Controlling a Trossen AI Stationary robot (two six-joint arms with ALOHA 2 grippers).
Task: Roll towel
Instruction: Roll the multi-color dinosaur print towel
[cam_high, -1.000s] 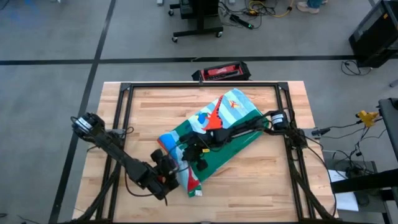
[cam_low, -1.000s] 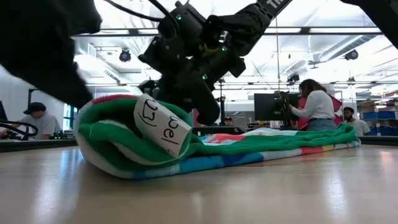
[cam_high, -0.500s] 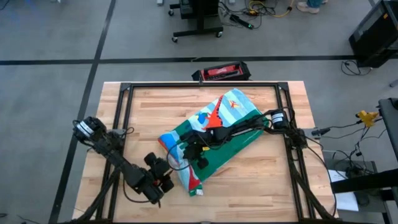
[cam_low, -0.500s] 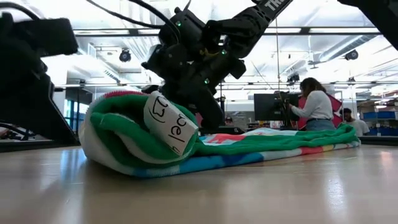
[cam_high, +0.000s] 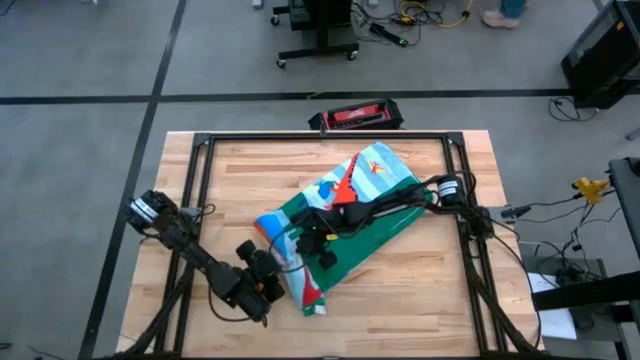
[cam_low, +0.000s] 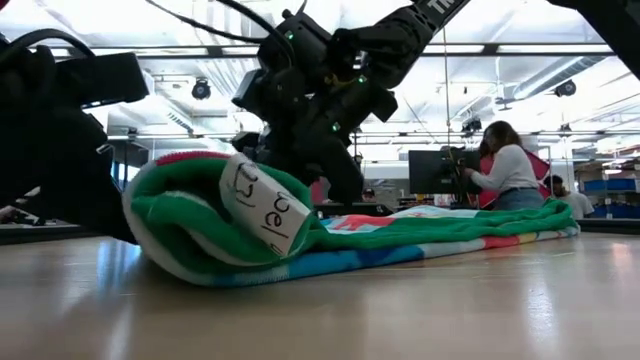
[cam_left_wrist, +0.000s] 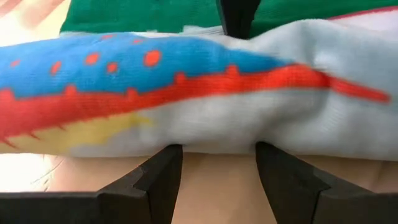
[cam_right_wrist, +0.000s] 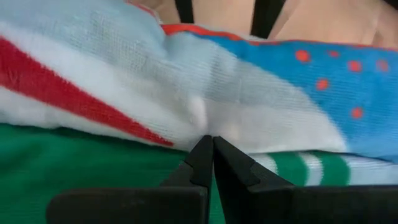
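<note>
You're mid-roll: left end effector (cam_high: 268, 287) open beside the towel's (cam_high: 375, 175) rolled end at lower centre, right end effector (cam_high: 318, 240) closed atop; push the roll onward.

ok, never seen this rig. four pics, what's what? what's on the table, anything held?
It is a two-armed robot at a wooden table. One picture looks straight down, one sits at table-top height, and two come from cameras on the wrists. A dinosaur-print towel lies partly rolled, the roll at its near end. The left gripper sits at the roll's edge, jaws open, fingers on the table just short of the cloth, holding nothing. The right gripper rests on top of the towel, jaws shut, tips against the fabric; whether they pinch any cloth cannot be told. People work in the room behind.
</note>
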